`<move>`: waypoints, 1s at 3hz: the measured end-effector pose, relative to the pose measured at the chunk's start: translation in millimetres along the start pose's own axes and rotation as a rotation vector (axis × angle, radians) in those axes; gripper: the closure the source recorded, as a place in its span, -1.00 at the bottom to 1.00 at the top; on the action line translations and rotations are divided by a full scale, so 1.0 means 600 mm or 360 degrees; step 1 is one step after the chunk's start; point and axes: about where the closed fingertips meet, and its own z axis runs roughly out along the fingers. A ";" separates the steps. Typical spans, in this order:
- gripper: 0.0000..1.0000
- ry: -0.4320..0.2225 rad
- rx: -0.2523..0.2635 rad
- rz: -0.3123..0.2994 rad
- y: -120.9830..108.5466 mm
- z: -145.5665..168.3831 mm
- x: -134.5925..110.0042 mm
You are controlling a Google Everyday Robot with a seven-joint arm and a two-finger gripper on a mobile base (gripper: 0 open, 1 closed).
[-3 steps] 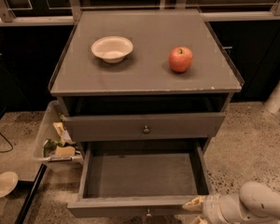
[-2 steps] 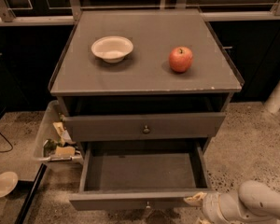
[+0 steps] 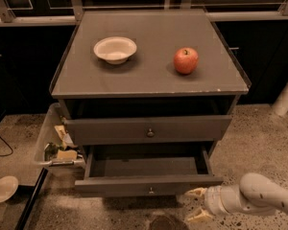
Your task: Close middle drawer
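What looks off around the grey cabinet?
The grey wooden middle drawer stands pulled out, its box empty. The grey drawer above looks slightly ajar too. The gripper, open, sits by the middle drawer's right front corner.

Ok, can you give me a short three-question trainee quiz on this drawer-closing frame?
1. True or false: the round red apple sits left of the shallow white bowl on the flat grey cabinet top.
2. The grey wooden middle drawer, the lower of the two in view, is: A) fully shut; B) pulled out, nothing visible inside; C) pulled out, packed with tools.
3. Fill in: the pale two-finger gripper, fingers spread, is near the picture's ___ end of that drawer's front.

Key: 1 false; 2 B; 3 right.
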 end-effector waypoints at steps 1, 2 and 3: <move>0.28 0.0016 -0.0002 -0.0039 -0.062 0.012 -0.004; 0.75 0.0067 0.0011 -0.0036 -0.132 0.025 0.006; 1.00 0.0070 0.0012 -0.0035 -0.133 0.025 0.007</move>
